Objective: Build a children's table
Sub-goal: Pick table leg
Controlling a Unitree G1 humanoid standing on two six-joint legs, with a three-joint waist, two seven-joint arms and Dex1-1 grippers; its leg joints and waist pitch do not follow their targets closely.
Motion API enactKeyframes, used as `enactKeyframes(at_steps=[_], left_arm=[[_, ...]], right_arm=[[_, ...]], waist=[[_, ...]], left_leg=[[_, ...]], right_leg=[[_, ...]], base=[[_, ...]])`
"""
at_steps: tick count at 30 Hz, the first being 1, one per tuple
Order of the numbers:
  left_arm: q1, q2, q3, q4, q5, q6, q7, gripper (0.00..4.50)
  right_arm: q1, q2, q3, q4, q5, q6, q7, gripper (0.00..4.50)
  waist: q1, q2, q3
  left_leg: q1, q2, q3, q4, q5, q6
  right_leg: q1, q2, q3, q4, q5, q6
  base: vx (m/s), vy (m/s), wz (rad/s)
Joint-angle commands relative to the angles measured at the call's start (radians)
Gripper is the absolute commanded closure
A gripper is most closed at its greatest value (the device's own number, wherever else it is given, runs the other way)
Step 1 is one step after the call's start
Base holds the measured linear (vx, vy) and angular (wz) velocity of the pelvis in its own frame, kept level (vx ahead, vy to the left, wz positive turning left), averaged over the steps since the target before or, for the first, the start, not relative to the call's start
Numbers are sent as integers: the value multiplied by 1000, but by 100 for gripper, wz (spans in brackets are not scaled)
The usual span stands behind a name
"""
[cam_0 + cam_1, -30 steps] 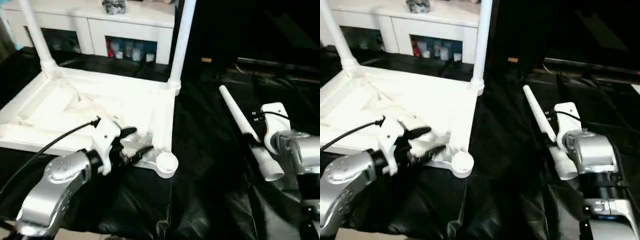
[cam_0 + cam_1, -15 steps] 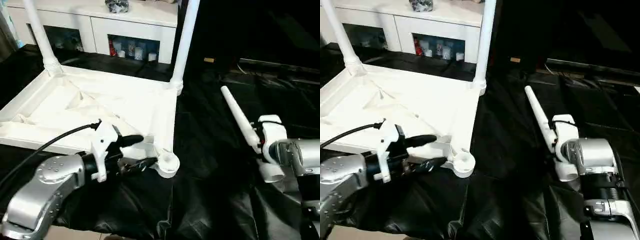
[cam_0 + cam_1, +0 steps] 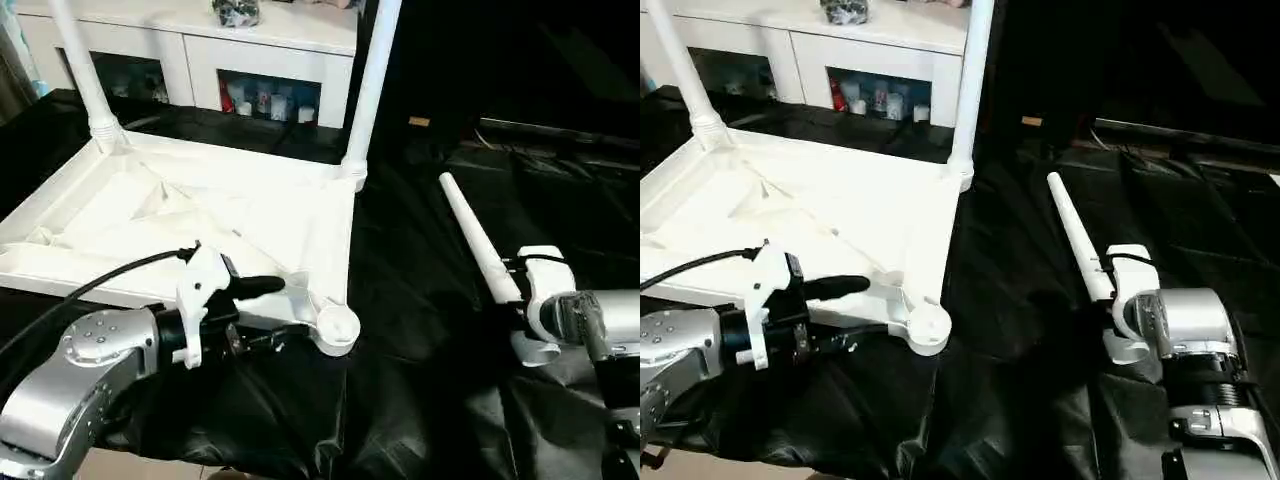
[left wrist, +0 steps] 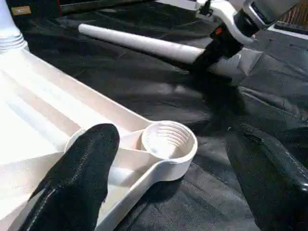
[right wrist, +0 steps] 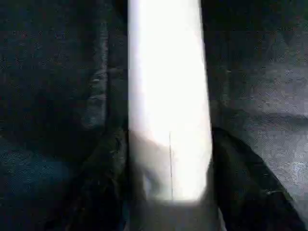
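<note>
The white table top (image 3: 190,225) lies upside down on the left half of the black-covered work table (image 3: 420,300), its ribbed underside facing up. Two legs (image 3: 370,90) stand screwed into its far corners, and both are cut off by the upper edge of the head views, so their ends cannot be seen. The left part of the top also runs out of frame.

At the top's near right corner an empty round socket (image 4: 168,140) faces up, threaded inside. The left gripper (image 3: 262,312) sits level at the top's near edge, just left of that socket. Its jaws stand wide apart and hold nothing: one finger (image 4: 82,173) lies over the rim beside the socket, the other (image 4: 264,173) is out over the black cover. Whether the upper finger touches the plastic is hard to tell.

Right of the top, well apart from it, a loose leg (image 3: 1075,235) lies flat on the cover, thin end pointing toward the far edge. The right gripper (image 5: 168,168) is down over its thick end, a black finger on each side of the tube. The wrist housing hides the fingertips in the head views, and I cannot tell if they have closed on it.
</note>
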Motion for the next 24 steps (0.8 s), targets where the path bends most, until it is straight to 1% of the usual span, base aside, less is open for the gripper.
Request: enactKeyframes(at_steps=[1, 3, 5, 6, 7, 8, 9, 10, 11, 12, 13, 14, 15, 16, 17, 18, 19, 20, 21, 22, 23, 24], left_arm=[[-7, -1, 4, 0, 12, -17, 14, 46], [-7, -10, 10, 2, 10, -22, 22, 46], [-23, -30, 17, 13, 10, -29, 46, 46], [-33, -39, 23, 20, 10, -29, 61, 46], [-47, -52, 34, 31, 5, -30, 78, 46], [-64, -67, 49, 45, 2, -25, 102, 46], [-73, -75, 57, 52, 0, -21, 116, 46], [-76, -79, 60, 55, -1, -19, 122, 46], [-81, -84, 64, 60, -2, -16, 131, 46], [-94, -93, 67, 72, -1, -27, 138, 46], [-109, -102, 70, 82, -2, -32, 146, 46], [-151, -121, 77, 110, 0, -24, 175, 46], [-167, -127, 80, 120, 0, -24, 184, 46], [-191, -142, 87, 137, -3, -14, 205, 46], [-207, -153, 92, 147, -4, -7, 219, 46], [-242, -181, 100, 171, -10, -11, 243, 46], [-249, -188, 102, 175, -14, -8, 248, 46], [-289, -224, 113, 194, -37, 6, 273, 29], [-319, -253, 121, 207, -60, 18, 289, 18], [-366, -312, 139, 218, -122, 47, 314, 11], [-374, -323, 142, 218, -136, 53, 318, 11], [-398, -360, 136, 215, -182, 63, 310, 11]], right_arm=[[14, 10, -58, 11, 18, -8, -28, 236], [15, 14, -83, 6, 25, -16, -37, 248], [19, 21, -130, -11, 43, -36, -43, 255], [20, 32, -159, -18, 57, -54, -46, 258], [20, 48, -197, -24, 75, -85, -54, 260], [19, 71, -239, -32, 96, -138, -63, 260], [20, 83, -260, -37, 108, -170, -67, 261], [20, 88, -268, -39, 113, -184, -69, 261], [20, 96, -281, -42, 120, -205, -72, 261], [21, 107, -301, -45, 137, -238, -64, 262], [17, 115, -318, -47, 153, -247, -59, 262], [15, 143, -354, -60, 199, -311, -29, 262], [16, 156, -367, -71, 220, -350, -8, 262], [21, 176, -377, -95, 247, -397, 20, 262], [25, 190, -384, -112, 262, -426, 38, 262], [36, 212, -391, -150, 303, -458, 96, 262], [38, 217, -392, -158, 312, -462, 107, 262], [51, 240, -395, -197, 356, -484, 162, 262], [63, 255, -392, -227, 387, -496, 203, 262], [88, 272, -365, -289, 427, -500, 267, 262], [93, 275, -359, -303, 435, -499, 279, 262], [114, 289, -335, -365, 487, -479, 340, 262]], waist=[[-2, 13, -51], [-3, 15, -51], [-3, 14, -51], [-2, 9, -51], [-2, 10, -51], [-2, 14, -52], [-2, 12, -53], [-3, 12, -53], [-3, 11, -53], [-2, 11, -54], [-1, 12, -54], [-1, 12, -56], [-1, 13, -57], [1, 12, -59], [0, 12, -59], [-1, 10, -60], [3, 12, -61], [4, 11, -63], [4, 11, -63], [7, 16, -64], [12, 15, -65], [14, 25, -66]], left_leg=[[1, 11, 15, -85, -109, -59], [2, 11, 15, -84, -112, -61], [2, 11, 15, -85, -118, -58], [1, 11, 16, -84, -117, -55], [0, 11, 17, -84, -114, -53], [1, 10, 16, -84, -109, -52], [1, 11, 17, -84, -109, -51], [2, 11, 16, -84, -110, -49], [0, 10, 15, -85, -103, -47], [-1, 11, 16, -84, -88, -42], [0, 10, 16, -83, -82, -39], [0, 9, 16, -83, -65, -35], [0, 9, 17, -82, -65, -32], [1, 11, 17, -82, -63, -24], [0, 11, 17, -82, -58, -18], [-2, 11, 15, -82, -35, -9], [0, 12, 17, -81, -29, 1], [0, 12, 17, -81, -19, 13], [-2, 11, 17, -79, -13, 16], [-2, 11, 17, -77, 2, 23], [0, 12, 17, -76, 8, 27], [-3, 13, 13, -76, 24, 32]], right_leg=[[38, -40, 24, -79, -56, -176], [37, -39, 24, -80, -52, -178], [37, -40, 24, -80, -54, -179], [39, -41, 24, -81, -62, -180], [38, -42, 26, -82, -61, -179], [39, -42, 24, -80, -55, -180], [38, -44, 25, -81, -51, -180], [38, -44, 23, -81, -53, -183], [41, -42, 22, -80, -49, -182], [41, -43, 23, -78, -30, -181], [41, -42, 22, -78, -21, -182], [43, -41, 22, -75, 6, -184], [42, -42, 22, -75, 14, -186], [44, -44, 21, -74, 29, -191], [44, -44, 21, -74, 39, -193], [48, -45, 20, -71, 69, -199], [49, -46, 20, -72, 86, -204], [51, -46, 19, -70, 109, -216], [52, -45, 18, -68, 121, -222], [53, -46, 19, -67, 143, -232], [52, -47, 18, -67, 158, -239], [55, -48, 16, -63, 184, -252]], base=[[0, 0, 0], [0, 0, 0], [0, 0, 0], [0, 0, 0], [0, 0, 0], [0, 0, 0], [0, 0, 0], [0, 0, 0], [0, 0, 0], [0, 0, 0], [0, 0, 0], [0, 0, 0], [0, 0, 0], [0, 0, 0], [0, 0, 0], [0, 0, 0], [0, 0, 0], [0, 0, 0], [0, 0, 0], [0, 0, 0], [0, 0, 0], [0, 0, 0]])
